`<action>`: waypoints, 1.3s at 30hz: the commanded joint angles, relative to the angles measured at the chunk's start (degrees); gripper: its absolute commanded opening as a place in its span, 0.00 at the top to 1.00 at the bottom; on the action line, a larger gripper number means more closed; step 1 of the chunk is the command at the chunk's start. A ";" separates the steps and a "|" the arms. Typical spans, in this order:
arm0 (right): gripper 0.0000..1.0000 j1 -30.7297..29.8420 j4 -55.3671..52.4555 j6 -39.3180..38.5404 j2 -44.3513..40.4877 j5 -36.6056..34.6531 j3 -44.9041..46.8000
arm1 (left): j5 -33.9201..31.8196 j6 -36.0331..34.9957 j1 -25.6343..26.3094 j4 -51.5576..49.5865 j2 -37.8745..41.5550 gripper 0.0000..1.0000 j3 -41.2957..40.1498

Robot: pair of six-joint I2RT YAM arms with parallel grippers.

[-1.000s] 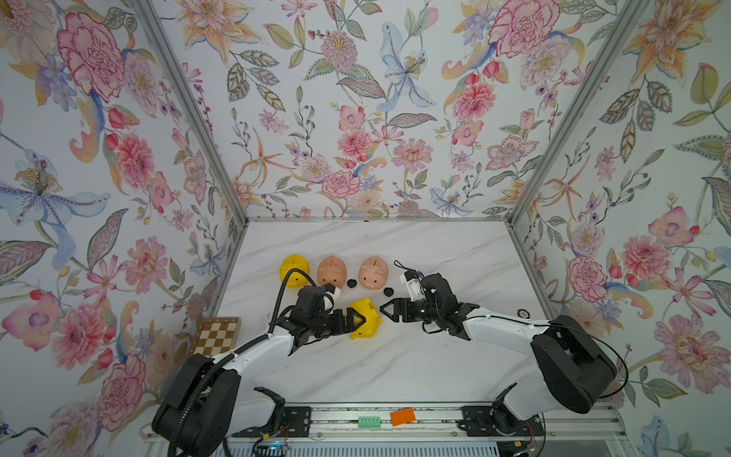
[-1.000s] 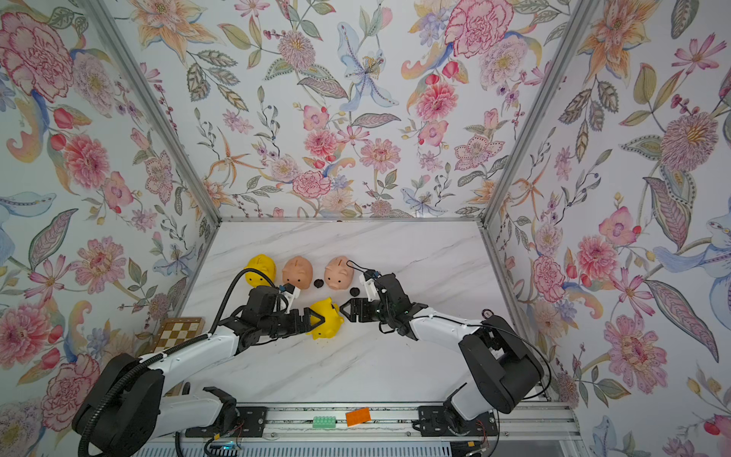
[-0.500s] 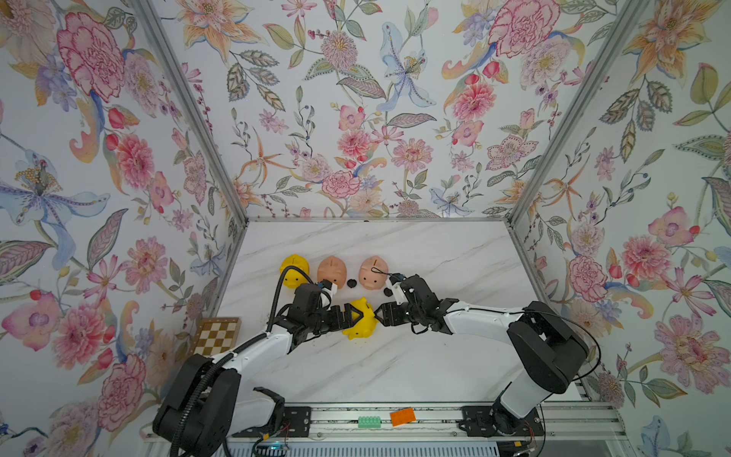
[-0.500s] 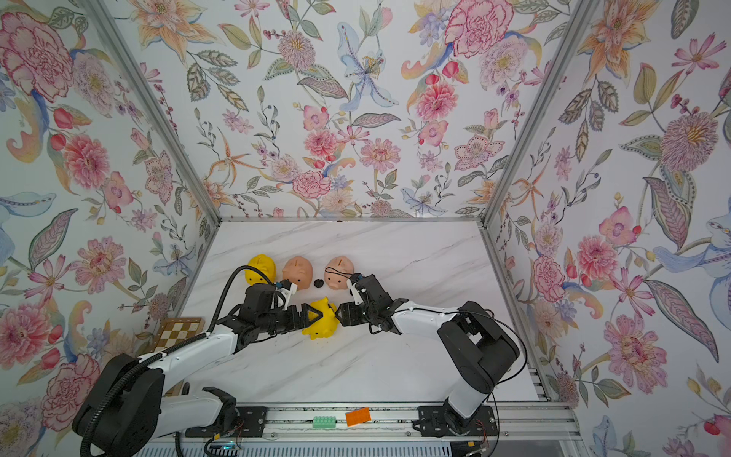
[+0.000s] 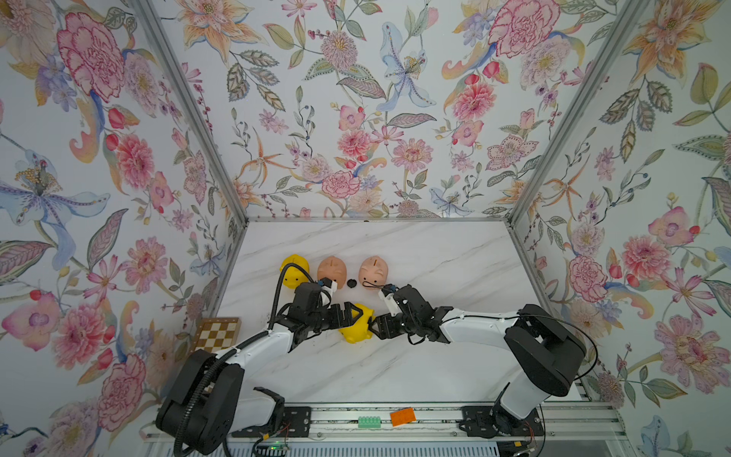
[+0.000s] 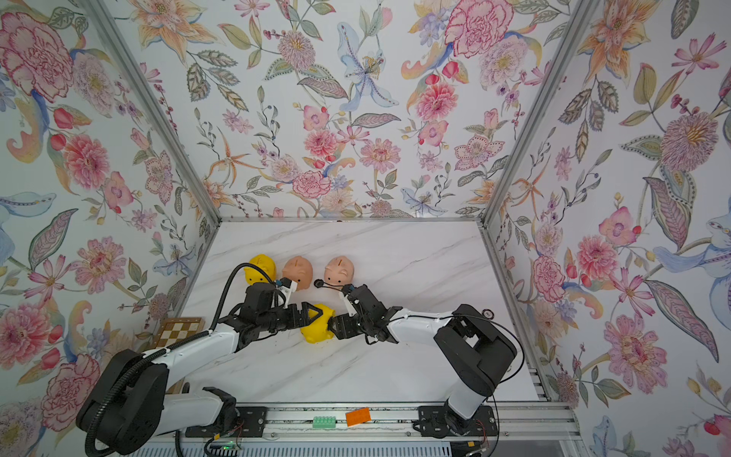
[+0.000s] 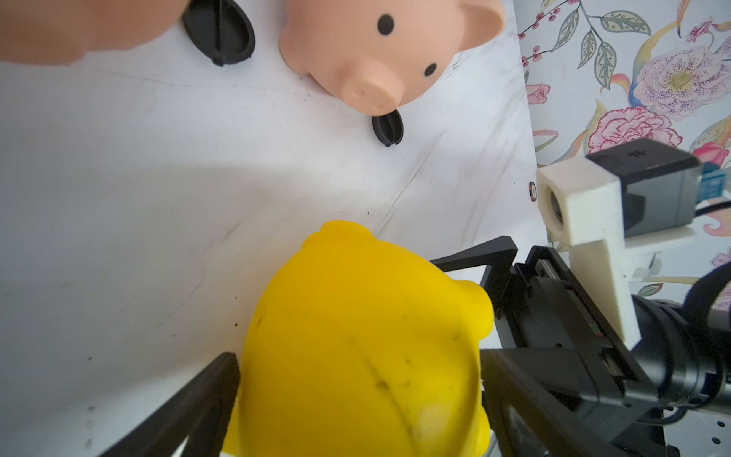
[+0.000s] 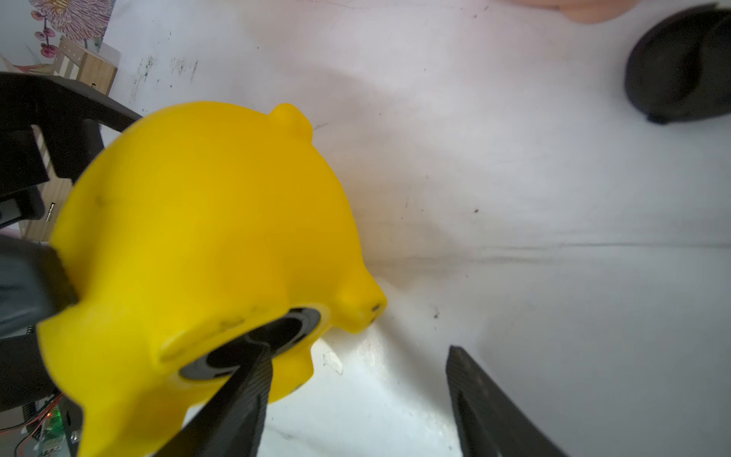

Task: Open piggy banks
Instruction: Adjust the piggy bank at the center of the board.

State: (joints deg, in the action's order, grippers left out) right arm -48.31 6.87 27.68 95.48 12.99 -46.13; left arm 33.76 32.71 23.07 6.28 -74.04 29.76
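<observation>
Pig point(image 5: 356, 334): between open left claw's fingers; right claw point(image 8: 358, 352) part shut at 3 o'clock plug point(image 8: 288, 324). You risk skidding off, dislodging pig.

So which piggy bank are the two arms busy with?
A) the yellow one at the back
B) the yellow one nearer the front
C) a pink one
B: the left gripper is open around the front yellow piggy bank, and the right gripper has a finger at its black plug.
</observation>
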 commanded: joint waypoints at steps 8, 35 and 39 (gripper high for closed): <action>0.28 -0.28 1.40 0.38 0.89 0.41 -0.10 | -4.05 -3.04 -0.66 13.52 3.70 0.01 -6.20; 0.28 0.00 2.22 0.19 1.68 1.52 -0.78 | -8.70 -4.58 3.53 19.82 -3.92 0.01 -7.87; 0.26 1.15 3.79 1.30 -0.08 3.48 0.51 | -7.55 -3.35 3.33 21.20 -6.38 0.02 -7.82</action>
State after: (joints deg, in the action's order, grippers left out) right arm -48.01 8.86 27.99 96.42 14.72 -46.15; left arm 27.68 29.45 26.28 29.19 -78.19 22.22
